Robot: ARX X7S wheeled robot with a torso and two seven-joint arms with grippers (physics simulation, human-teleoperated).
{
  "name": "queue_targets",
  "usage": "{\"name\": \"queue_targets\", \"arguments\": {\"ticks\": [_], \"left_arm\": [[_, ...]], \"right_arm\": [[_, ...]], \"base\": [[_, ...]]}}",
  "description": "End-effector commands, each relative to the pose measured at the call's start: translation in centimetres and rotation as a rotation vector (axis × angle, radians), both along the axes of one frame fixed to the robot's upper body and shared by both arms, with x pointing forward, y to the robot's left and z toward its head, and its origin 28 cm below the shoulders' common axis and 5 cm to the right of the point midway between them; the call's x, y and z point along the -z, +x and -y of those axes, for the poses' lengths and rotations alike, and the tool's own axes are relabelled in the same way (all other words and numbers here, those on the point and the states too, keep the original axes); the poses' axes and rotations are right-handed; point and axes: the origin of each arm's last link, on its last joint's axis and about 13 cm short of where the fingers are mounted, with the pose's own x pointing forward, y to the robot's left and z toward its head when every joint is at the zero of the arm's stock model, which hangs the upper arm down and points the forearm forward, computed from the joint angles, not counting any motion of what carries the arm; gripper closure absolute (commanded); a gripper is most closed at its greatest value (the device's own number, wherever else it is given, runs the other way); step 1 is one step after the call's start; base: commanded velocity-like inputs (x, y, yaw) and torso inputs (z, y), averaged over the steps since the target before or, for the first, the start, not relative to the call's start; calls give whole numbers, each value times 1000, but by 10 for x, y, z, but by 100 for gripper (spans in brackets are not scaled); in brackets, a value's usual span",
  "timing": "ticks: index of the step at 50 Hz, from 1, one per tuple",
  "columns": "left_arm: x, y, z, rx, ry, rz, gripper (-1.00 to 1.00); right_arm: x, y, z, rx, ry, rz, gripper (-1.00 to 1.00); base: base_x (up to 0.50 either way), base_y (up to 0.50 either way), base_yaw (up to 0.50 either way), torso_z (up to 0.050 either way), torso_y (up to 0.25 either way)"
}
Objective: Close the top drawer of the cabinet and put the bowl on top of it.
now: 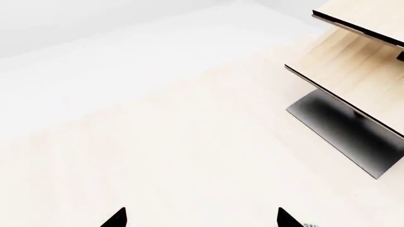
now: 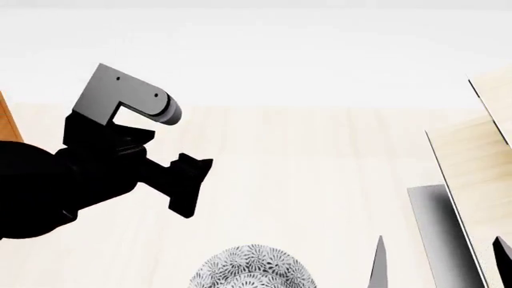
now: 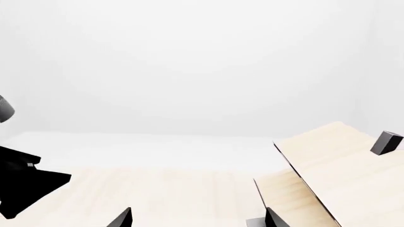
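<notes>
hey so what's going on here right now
A two-armed robot is working over a pale wooden floor, and neither claw is holding anything. The left arm is raised at the left of the head view. The patterned bowl sits low in front, untouched. Only a sliver of the reddish cabinet shows at the far left, so its drawer can't be judged.

Bowl (image 2: pixel 253 269) glazed ceramic, patterned with fine grey and white lines; floor (image 2: pixel 320 180) pale matt wood.

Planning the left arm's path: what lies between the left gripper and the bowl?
In the head view, only bare pale wooden floor lies between the left gripper and the bowl; nothing stands there.
</notes>
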Motion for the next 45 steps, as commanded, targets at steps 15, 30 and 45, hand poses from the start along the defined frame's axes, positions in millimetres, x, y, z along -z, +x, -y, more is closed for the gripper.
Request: {"name": "queue_targets", "arguments": {"ticks": [15, 30, 45], "left_arm": [[31, -2, -4, 27, -24, -97, -100], [45, -2, -1, 55, -49, -134, -100], [61, 4, 6, 77, -26, -161, -100]], "right_arm": [[0, 1, 0, 0, 7, -2, -100], [1, 3, -1, 1, 9, -6, -100], [2, 0, 2, 11, 12, -12, -100]], "base": [[0, 0, 0, 0, 0], [0, 0, 0, 0, 0], [0, 0, 0, 0, 0]]}}
